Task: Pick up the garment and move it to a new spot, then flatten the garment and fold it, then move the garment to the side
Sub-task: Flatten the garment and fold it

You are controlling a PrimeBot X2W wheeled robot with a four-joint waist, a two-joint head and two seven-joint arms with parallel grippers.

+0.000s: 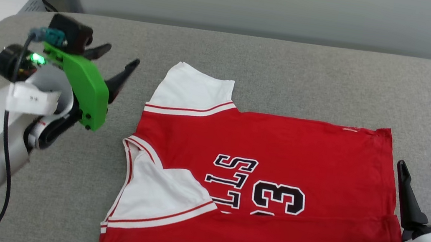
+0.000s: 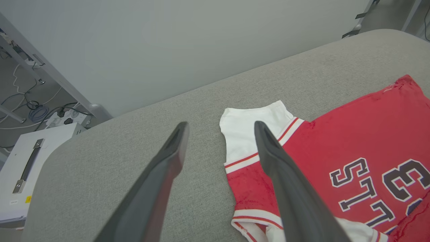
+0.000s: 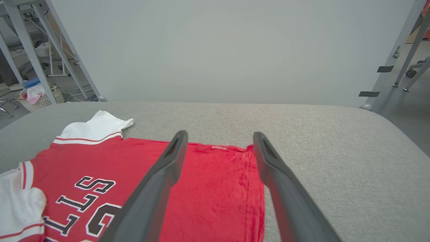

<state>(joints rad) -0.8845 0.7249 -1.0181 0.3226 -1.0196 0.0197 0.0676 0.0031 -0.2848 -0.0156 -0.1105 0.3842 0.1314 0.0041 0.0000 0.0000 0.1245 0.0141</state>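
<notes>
We see the jersey (image 1: 291,148) lying on the worktop (image 1: 289,72), left gripper (image 1: 120,55) near its sleeve (image 1: 194,88), right gripper (image 1: 418,165) by its hem (image 1: 390,183), both spread wide, empty.

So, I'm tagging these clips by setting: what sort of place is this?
Probably a lab or workshop: a grey fabric-covered work table by a plain wall, metal frame legs, and a power strip with loose cables on the floor.

— Where's the garment (image 1: 300,150)?
— Centre of the frame, flat on the grey tabletop (image 1: 289,72): red, lettering up, white sleeves at left, near edge folded over the lettering.
</notes>
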